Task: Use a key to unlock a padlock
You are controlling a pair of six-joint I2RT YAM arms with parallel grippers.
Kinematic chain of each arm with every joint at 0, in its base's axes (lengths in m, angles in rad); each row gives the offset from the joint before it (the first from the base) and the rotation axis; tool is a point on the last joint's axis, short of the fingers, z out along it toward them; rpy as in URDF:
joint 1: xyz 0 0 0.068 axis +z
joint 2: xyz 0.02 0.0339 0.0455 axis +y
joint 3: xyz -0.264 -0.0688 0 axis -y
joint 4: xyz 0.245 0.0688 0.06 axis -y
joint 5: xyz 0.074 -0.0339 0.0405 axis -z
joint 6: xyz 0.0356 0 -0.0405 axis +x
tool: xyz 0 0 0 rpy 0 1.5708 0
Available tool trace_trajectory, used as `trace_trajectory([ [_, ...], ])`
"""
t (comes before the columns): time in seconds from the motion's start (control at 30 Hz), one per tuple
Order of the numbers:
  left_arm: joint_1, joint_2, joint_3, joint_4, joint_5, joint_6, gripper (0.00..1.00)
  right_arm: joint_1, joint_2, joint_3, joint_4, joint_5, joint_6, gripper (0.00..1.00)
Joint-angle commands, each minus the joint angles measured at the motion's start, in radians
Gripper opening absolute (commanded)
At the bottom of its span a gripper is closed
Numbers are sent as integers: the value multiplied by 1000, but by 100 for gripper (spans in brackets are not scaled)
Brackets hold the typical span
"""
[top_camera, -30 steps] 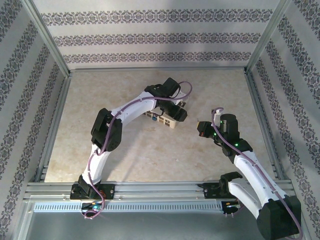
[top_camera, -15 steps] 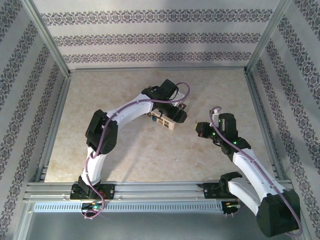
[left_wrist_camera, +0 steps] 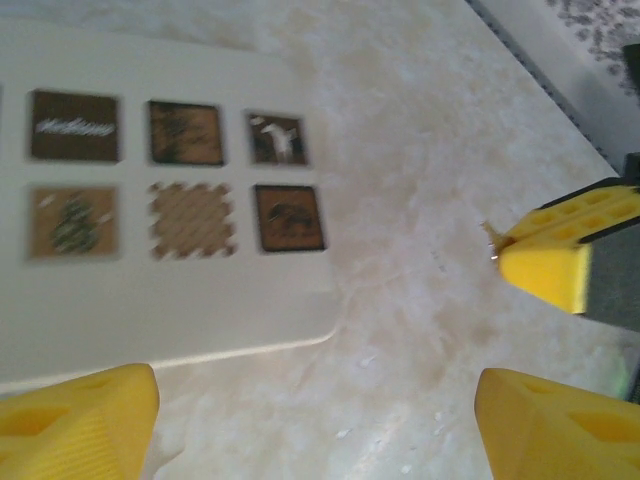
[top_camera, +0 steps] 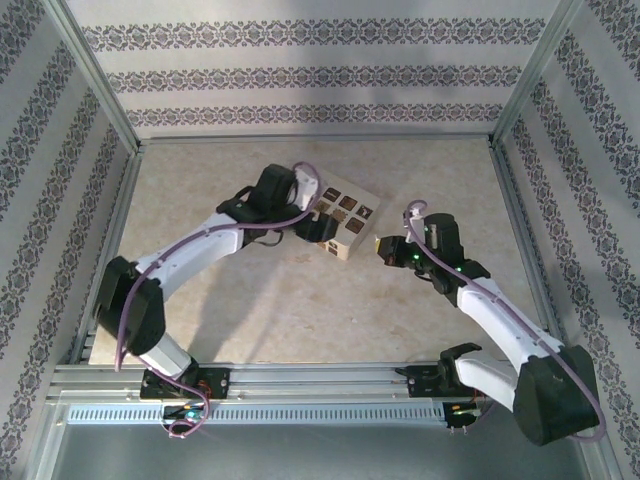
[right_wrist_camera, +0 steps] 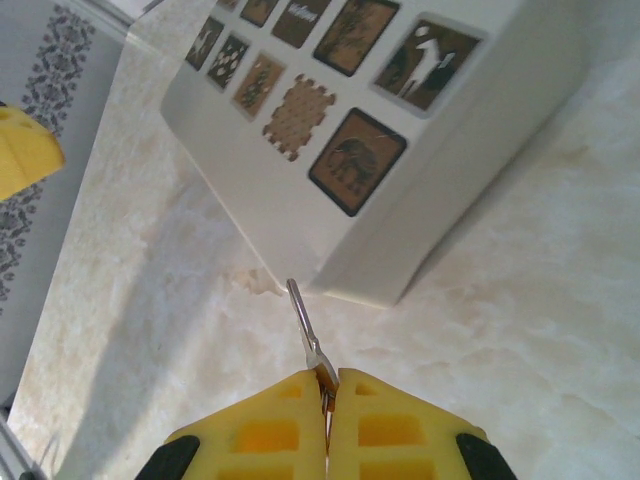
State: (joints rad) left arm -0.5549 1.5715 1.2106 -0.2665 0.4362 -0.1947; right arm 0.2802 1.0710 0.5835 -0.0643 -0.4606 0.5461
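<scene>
Key (right_wrist_camera: 305, 325) pinched in right hand (right_wrist_camera: 327, 385), near box (right_wrist_camera: 235, 185) corner; left hand (left_wrist_camera: 315, 410) spread open over box edge

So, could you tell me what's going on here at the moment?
The right gripper is shut on a thin silvery piece, apparently the key, whose tip points toward a lower corner of the cream box. The left gripper is open and holding nothing, hovering above the table close by that box. No unlocking is under way yet.
</scene>
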Motion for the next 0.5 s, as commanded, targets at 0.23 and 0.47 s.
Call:
trace_trajectory([
  [0.23, 134, -163, -331, 288, -43, -92, 84, 128, 229, 158, 143, -17, 36, 0],
  [0.47, 147, -203, -503, 471, -98, -63, 84, 166, 398, 251, 205, -41, 56, 0],
])
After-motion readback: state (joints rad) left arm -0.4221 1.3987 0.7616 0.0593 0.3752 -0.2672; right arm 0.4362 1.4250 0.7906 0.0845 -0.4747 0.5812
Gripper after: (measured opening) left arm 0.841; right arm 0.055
